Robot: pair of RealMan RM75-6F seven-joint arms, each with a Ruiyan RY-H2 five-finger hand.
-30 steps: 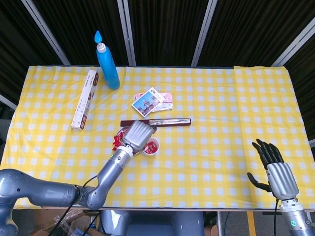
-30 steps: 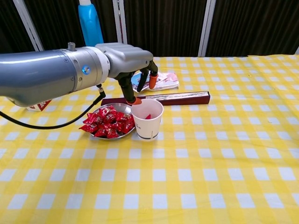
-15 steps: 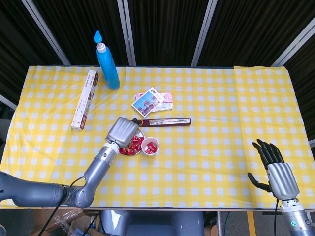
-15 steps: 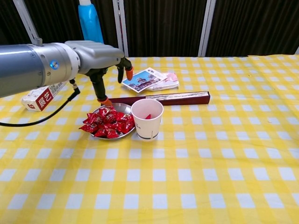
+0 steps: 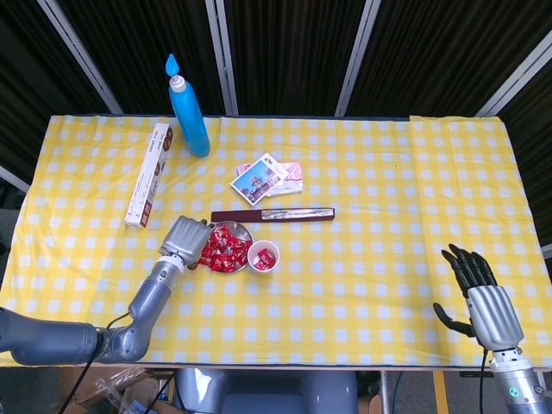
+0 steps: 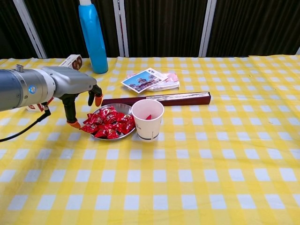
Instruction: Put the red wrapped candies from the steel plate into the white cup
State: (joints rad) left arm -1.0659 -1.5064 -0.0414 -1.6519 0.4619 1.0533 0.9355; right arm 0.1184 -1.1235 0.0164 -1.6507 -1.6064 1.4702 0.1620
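A steel plate [image 6: 123, 108] [image 5: 245, 233] heaped with red wrapped candies [image 6: 108, 123] [image 5: 222, 245] sits left of centre. The white cup [image 6: 147, 120] [image 5: 263, 256] stands right beside it, with red candy inside. My left hand [image 6: 72, 91] [image 5: 185, 242] hovers just left of the plate, fingers spread and pointing down, holding nothing. My right hand [image 5: 481, 297] rests open near the table's front right edge, far from the plate; the chest view does not show it.
A dark long box [image 6: 157, 99] lies just behind the plate and cup. Booklets [image 6: 150, 79] lie further back, a blue bottle [image 6: 92, 36] stands at the back left, and a white carton [image 5: 148, 173] lies on the left.
My left hand has moved from above the cup leftward across the plate to its left side and come lower. The right hand has stayed put.
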